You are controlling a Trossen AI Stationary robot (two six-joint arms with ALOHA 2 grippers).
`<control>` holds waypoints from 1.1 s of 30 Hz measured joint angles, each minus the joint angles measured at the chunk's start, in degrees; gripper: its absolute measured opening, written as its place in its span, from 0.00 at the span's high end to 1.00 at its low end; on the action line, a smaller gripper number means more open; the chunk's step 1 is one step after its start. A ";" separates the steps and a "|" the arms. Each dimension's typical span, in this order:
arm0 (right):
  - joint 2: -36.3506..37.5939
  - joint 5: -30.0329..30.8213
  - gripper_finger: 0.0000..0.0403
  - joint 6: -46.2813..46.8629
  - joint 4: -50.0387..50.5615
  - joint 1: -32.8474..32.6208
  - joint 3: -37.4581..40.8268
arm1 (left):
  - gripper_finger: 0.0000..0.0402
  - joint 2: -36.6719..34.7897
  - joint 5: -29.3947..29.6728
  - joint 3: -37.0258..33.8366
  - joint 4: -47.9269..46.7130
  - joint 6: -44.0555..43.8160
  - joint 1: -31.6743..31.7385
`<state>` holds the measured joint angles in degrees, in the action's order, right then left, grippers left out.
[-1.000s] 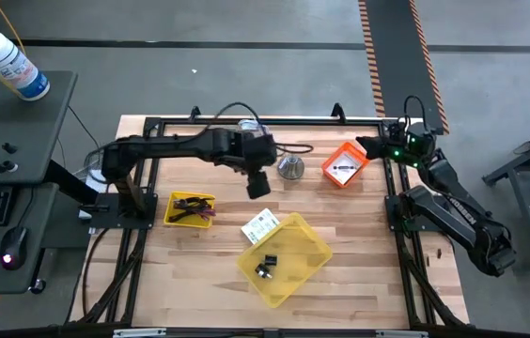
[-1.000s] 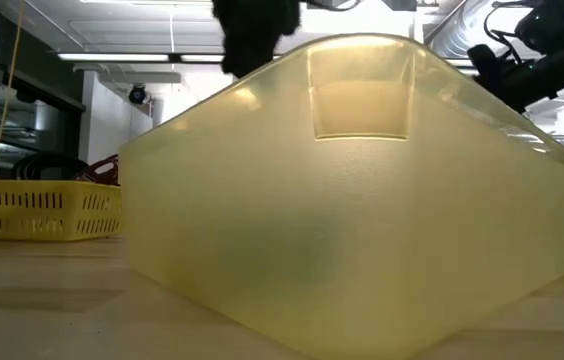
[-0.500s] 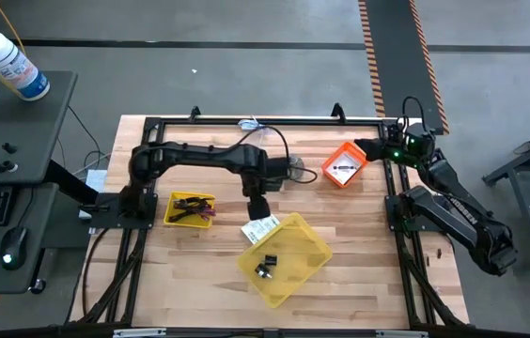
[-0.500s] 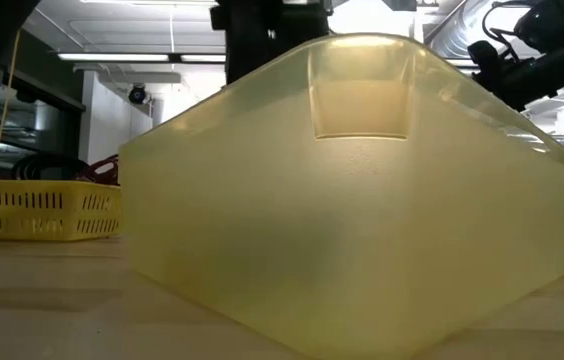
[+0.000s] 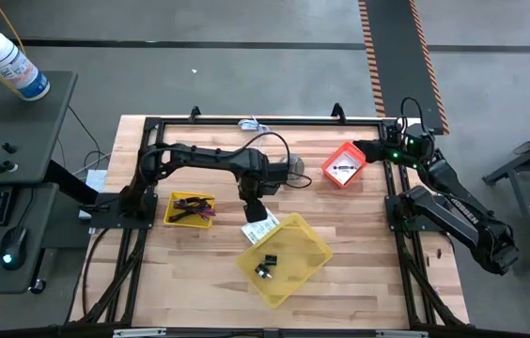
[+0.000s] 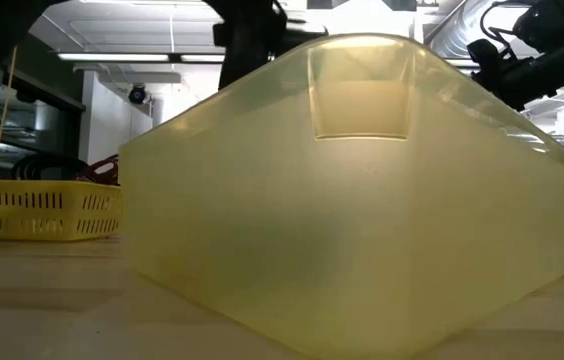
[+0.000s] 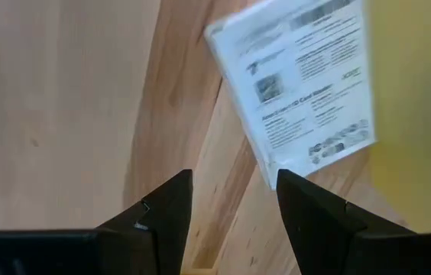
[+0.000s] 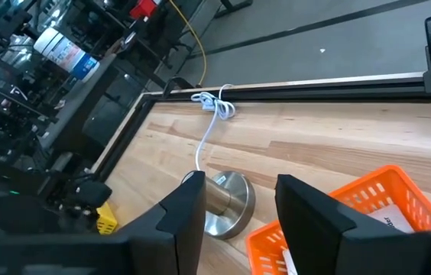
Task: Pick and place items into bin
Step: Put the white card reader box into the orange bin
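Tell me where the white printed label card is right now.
In the high view the white printed label card lies on the table near its middle, against the yellow bin's upper-left rim, directly below the open left gripper.

Bright overhead light; blurred left wrist view.

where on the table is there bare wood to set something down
Bare wood: the near-left corner below the small yellow basket, and the right side between the yellow bin and the right arm's base. Crowded: the centre, where the left gripper hangs open over the white printed label card, with the silver cone and orange basket behind.
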<state>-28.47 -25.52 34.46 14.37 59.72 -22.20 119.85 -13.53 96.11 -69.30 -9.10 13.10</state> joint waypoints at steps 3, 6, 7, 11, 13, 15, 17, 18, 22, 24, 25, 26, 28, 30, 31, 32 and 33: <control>0.02 -0.08 0.62 0.02 0.04 0.00 0.00 | 0.56 -0.32 -0.16 -3.91 0.31 -2.93 0.00; 0.02 -0.11 0.63 0.00 0.02 0.00 0.00 | 0.56 -1.44 -1.98 -8.08 3.16 -4.13 -0.33; 0.02 -0.11 0.63 -0.03 0.02 0.00 0.00 | 0.56 -1.61 -2.58 -9.21 4.01 -4.72 -0.41; 0.00 0.04 0.64 -0.26 0.03 0.00 0.00 | 0.56 -2.07 -3.71 -11.33 6.41 -6.71 -1.46; 0.00 0.28 0.64 -0.28 0.00 0.00 0.00 | 0.56 -2.10 -3.86 -11.38 7.04 -7.42 -2.07; 0.00 0.35 0.64 -0.28 0.02 0.00 0.00 | 0.56 -2.10 -4.00 -11.43 7.86 -7.89 -2.73; 0.00 0.37 0.64 -0.24 0.01 0.00 0.00 | 0.56 -2.10 -4.05 -11.43 9.34 -8.49 -3.43; 0.00 0.40 0.63 -0.14 0.02 0.00 0.00 | 0.56 -2.10 -4.04 -11.43 9.96 -8.81 -3.81; 0.00 0.46 0.62 -0.02 0.02 0.00 0.00 | 0.56 -2.10 -3.68 -11.43 12.31 -9.43 -5.05; 0.00 0.48 0.62 -0.02 0.01 0.00 0.00 | 0.56 -2.10 -2.05 -11.43 12.33 -10.12 -5.46; 0.00 0.48 0.63 -0.02 0.01 0.00 0.00 | 0.56 -2.10 -1.25 -11.43 12.27 -10.64 -5.47; 0.00 0.48 0.63 0.00 0.02 0.00 0.00 | 0.56 -2.10 -0.56 -11.43 12.25 -11.04 -5.45; 0.00 0.48 0.63 0.00 0.02 0.00 0.00 | 0.56 -2.10 0.21 -11.43 12.24 -12.24 -5.32; 0.00 0.48 0.63 0.00 0.02 0.00 0.00 | 0.56 -2.10 0.64 -11.43 12.07 -13.18 -5.17; 0.00 0.48 0.63 0.05 0.01 0.00 0.00 | 0.56 -2.10 0.71 -11.43 11.80 -13.63 -5.16; 0.00 0.48 0.62 0.21 0.01 0.00 0.00 | 0.56 -2.10 0.71 -11.43 11.43 -14.12 -5.17; 0.00 0.48 0.62 0.40 0.02 0.00 0.00 | 0.56 -2.10 0.69 -11.43 10.90 -14.60 -5.20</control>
<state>-28.47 -25.04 34.85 14.39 59.72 -22.20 117.75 -12.84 84.68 -58.40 -23.70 7.90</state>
